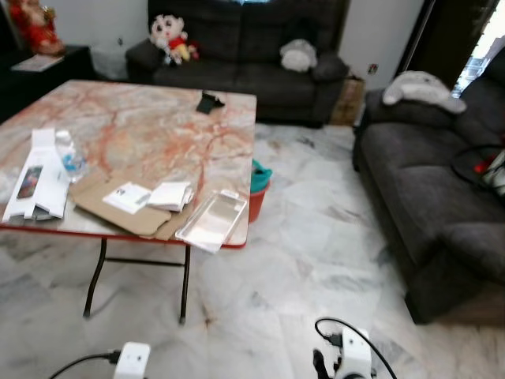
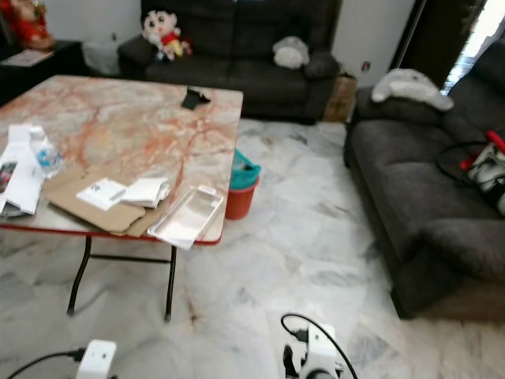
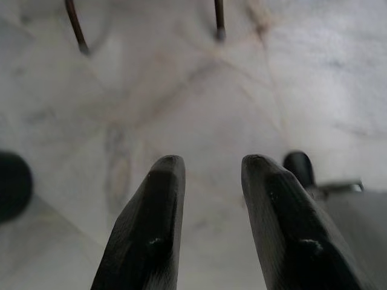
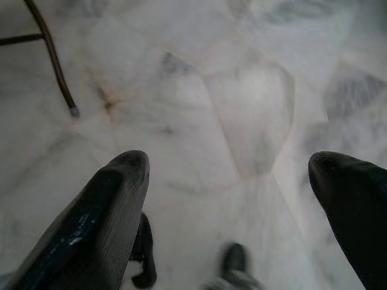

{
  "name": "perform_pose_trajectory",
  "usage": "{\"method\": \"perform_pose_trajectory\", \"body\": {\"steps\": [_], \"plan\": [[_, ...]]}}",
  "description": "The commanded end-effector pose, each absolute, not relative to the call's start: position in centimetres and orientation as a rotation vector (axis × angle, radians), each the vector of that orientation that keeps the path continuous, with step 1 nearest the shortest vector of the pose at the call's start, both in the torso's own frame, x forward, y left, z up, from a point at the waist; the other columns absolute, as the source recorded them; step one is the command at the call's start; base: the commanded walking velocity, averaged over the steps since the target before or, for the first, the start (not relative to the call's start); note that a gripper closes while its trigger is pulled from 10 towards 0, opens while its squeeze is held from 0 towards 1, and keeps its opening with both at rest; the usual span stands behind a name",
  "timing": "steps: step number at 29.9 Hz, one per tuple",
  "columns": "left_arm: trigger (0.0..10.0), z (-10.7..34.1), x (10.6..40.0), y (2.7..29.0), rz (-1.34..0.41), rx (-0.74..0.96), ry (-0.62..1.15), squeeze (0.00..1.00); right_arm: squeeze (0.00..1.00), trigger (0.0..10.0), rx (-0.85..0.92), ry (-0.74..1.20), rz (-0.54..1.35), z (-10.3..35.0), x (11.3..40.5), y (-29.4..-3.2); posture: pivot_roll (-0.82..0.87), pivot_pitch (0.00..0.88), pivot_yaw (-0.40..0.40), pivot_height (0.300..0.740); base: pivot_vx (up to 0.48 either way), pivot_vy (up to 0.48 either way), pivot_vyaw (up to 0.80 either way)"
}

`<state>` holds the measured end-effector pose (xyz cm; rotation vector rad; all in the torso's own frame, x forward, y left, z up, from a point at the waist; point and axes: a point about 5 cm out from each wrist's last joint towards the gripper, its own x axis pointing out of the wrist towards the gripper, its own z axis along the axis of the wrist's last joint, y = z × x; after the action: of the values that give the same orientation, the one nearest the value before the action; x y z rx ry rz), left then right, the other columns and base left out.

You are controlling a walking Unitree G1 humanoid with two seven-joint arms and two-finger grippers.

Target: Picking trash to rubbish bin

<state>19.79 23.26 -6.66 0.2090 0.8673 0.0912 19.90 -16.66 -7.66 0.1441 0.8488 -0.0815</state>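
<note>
Hanging idle over marble floor [image 4: 242, 109]: left pincer [image 3: 208, 175] slightly spread, right pincer [image 4: 230, 175] wide apart, nr table [image 1: 197, 150] w/ trash

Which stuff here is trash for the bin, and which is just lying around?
For the job: cardboard sheet, clear plastic tray, water bottle, probably the white packets, red bin.

Just lying about: doll, sofa, black object.

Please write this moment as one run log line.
left gripper open, idle | right gripper open, idle | trash on table untouched | bin beside table

Head high; wrists floorward, low
</note>
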Motion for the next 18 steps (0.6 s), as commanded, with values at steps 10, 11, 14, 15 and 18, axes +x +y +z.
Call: {"method": "perform_pose_trajectory", "body": {"steps": [10,11,14,15,18], "plan": [[10.0,-6.98,19.54,22.64,0.079,0.2,0.886,0.0,0.0,10.0,0.167,0.855,-0.137,-7.79,19.53,-17.67,0.1,0.0,-0.04,0.74,0.0,0.462,0.0],[10.0,-6.98,19.55,22.65,0.079,0.2,0.886,0.0,0.0,10.0,0.168,0.854,-0.139,-7.76,19.58,-17.67,0.1,0.0,-0.04,0.74,0.0,0.431,0.0],[10.0,-6.94,19.58,22.72,0.082,0.202,0.885,0.0,0.0,10.0,0.17,0.85,-0.141,-7.68,19.75,-17.66,0.1,0.0,-0.038,0.74,0.0,0.415,0.0],[10.0,-6.94,19.58,22.72,0.082,0.202,0.885,0.0,0.0,10.0,0.17,0.85,-0.141,-7.68,19.75,-17.66,0.1,0.0,-0.038,0.74,0.0,0.386,0.0],[10.0,-6.92,19.61,22.77,0.083,0.203,0.884,0.0,0.0,10.0,0.17,0.847,-0.139,-7.61,19.9,-17.6,0.1,0.0,-0.038,0.74,0.0,0.336,0.0]]}}
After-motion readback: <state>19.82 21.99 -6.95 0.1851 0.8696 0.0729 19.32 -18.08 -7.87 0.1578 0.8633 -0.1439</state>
